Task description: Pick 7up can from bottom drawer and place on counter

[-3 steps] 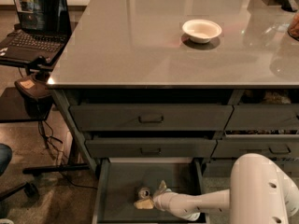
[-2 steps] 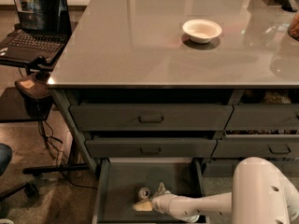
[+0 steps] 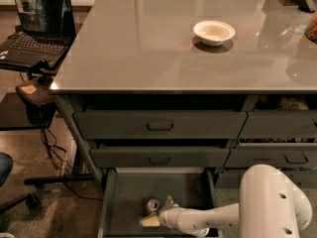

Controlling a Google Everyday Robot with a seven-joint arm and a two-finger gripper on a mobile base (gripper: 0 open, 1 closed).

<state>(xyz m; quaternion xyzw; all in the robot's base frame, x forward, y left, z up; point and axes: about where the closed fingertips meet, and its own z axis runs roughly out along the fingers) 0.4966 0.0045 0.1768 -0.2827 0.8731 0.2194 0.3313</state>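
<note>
The bottom drawer (image 3: pixel 130 192) is pulled open at the bottom of the camera view. The 7up can (image 3: pixel 152 205) stands upright on its floor, silver top showing. My gripper (image 3: pixel 155 212) reaches into the drawer from the right on a white arm (image 3: pixel 213 218). One finger lies behind the can to its right and one in front of it, so the can sits between them. The grey counter (image 3: pixel 148 43) spreads above the drawers.
A white bowl (image 3: pixel 214 32) sits on the counter towards the right. Closed drawers with bar handles (image 3: pixel 159 125) are above the open one. A laptop (image 3: pixel 34 24) on a black stand is at the left, with cables on the floor below.
The gripper and arm have shifted a little to the left in the drawer, closer around the can. The can has stayed in place.
</note>
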